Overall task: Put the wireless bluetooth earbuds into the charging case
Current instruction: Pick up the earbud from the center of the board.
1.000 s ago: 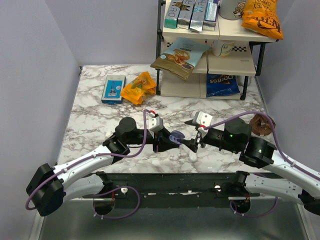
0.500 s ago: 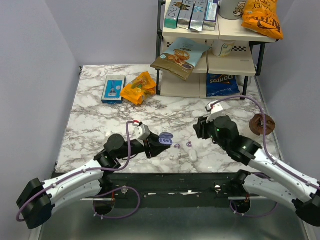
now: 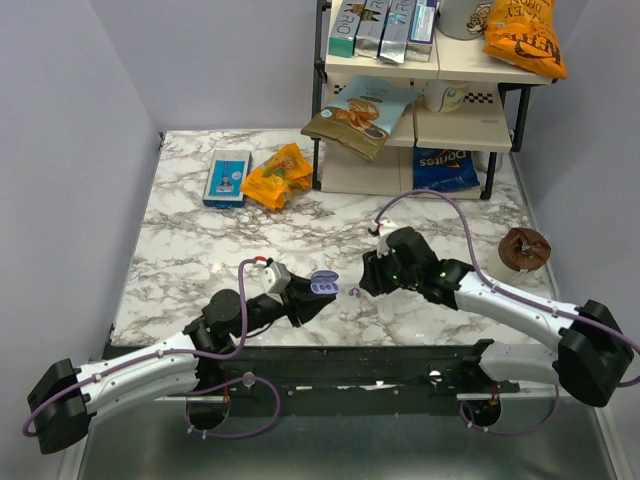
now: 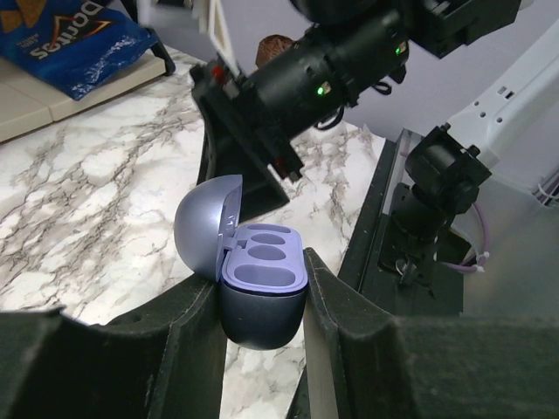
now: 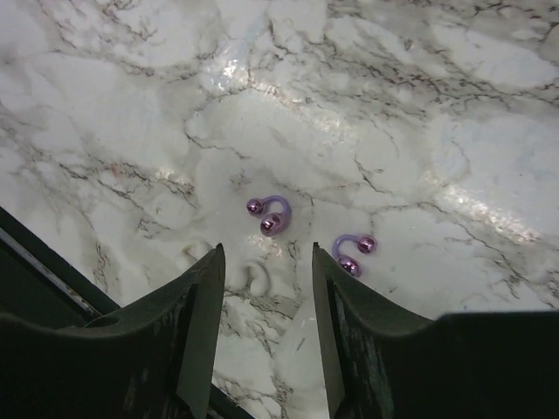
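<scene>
Plain lilac-grey walls [image 3: 230,60] enclose a marble-patterned table [image 3: 190,240] with a snack-filled shelf unit [image 3: 352,172] at its rear.

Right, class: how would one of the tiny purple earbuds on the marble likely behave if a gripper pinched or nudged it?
Probably light: each earbud is much smaller than the right gripper's gap. Its glossy rounded ends suggest it could slip or squirt from a pinch. On the shiny marble table a nudge would likely slide or spin it.
</scene>
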`<state>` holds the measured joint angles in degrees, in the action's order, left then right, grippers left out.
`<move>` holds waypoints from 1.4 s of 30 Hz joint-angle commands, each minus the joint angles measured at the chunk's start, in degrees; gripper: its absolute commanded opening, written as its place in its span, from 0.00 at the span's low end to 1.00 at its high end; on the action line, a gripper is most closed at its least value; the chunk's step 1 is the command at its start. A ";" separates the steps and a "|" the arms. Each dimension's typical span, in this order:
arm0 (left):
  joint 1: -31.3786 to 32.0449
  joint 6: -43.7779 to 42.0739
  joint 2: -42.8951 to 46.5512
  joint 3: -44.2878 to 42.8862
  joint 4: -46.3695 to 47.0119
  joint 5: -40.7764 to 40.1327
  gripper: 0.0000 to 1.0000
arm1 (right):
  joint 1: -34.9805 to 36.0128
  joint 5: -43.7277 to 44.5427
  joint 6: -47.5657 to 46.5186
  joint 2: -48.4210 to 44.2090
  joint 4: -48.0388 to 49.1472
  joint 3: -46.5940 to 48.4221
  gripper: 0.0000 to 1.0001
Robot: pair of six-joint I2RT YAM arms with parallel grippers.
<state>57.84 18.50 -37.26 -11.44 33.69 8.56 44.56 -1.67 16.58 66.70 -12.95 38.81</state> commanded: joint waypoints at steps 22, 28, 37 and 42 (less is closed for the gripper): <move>0.87 1.18 4.91 2.83 0.58 -4.07 0.00 | -2.02 -5.53 6.71 18.12 1.79 6.02 0.45; 0.95 1.36 4.38 2.92 1.02 -3.99 0.00 | -2.19 -7.38 7.41 21.27 2.23 6.89 0.43; 1.13 1.45 4.39 3.27 1.02 -4.16 0.00 | -2.19 -8.08 7.50 22.51 2.67 6.46 0.38; 1.22 1.63 4.12 3.18 1.29 -3.90 0.00 | -2.28 -7.73 7.68 22.25 2.84 6.28 0.39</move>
<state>58.63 19.66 -32.97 -8.58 33.52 5.52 42.52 -8.54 23.59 88.49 -11.53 44.01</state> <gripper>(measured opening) 0.414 0.372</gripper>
